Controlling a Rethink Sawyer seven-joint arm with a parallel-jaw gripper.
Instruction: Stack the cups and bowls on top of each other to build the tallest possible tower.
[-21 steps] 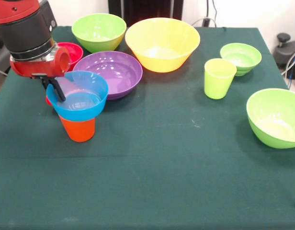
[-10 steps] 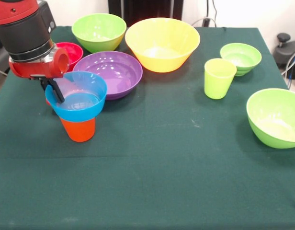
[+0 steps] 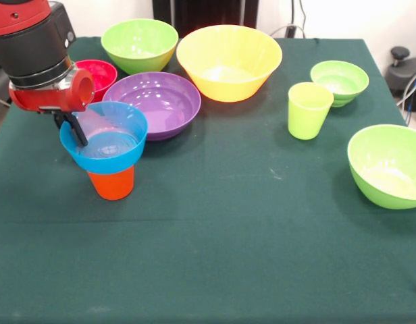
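Note:
An orange cup (image 3: pixel 111 183) stands upright at the table's left. A blue bowl (image 3: pixel 112 147) rests in its mouth, sitting a little off-centre to the left. My gripper (image 3: pixel 74 135) comes down at the bowl's left rim and is shut on the blue bowl, with one black finger (image 3: pixel 79 132) inside the rim. A lime green cup (image 3: pixel 308 109) stands alone at the right. The red cup is hidden. Behind the stack are a small magenta bowl (image 3: pixel 100 71), a purple bowl (image 3: pixel 157 102), a big yellow bowl (image 3: pixel 228 62) and a lime green bowl (image 3: pixel 139 44).
A small lime green bowl (image 3: pixel 340 82) sits just behind the green cup. A larger lime green bowl (image 3: pixel 389 166) lies by the right table edge. Dark green cloth (image 3: pixel 215 236) covers the table.
My gripper has shifted slightly left and towards the front, and the blue bowl has moved left with it on the orange cup. The other things stay put.

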